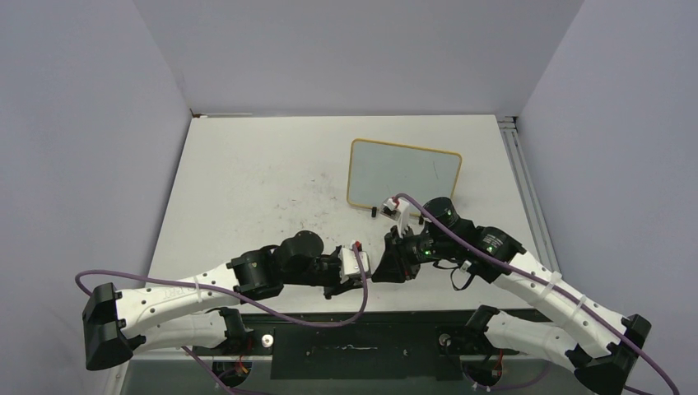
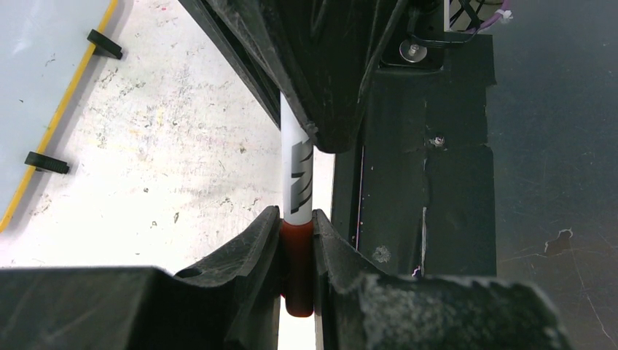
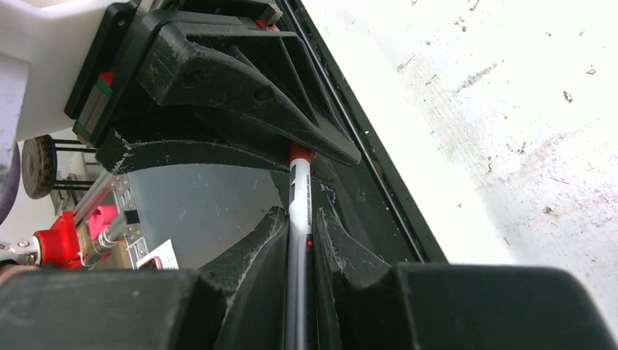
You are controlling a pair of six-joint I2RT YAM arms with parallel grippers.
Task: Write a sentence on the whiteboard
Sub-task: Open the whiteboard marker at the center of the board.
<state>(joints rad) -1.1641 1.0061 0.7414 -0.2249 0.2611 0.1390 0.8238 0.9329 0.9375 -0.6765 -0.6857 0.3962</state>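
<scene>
Left gripper: squeezing the marker by its dark red cap.
Right gripper: clamping the barrel, facing the left head-on.
Arms: both reaching low, meeting near the table's front edge.
Whiteboard: sitting just beyond the right gripper.

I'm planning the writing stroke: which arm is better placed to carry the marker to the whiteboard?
Probably right: the right gripper clamps the marker barrel and sits nearer the whiteboard; the left gripper pinches only the red cap.
</scene>
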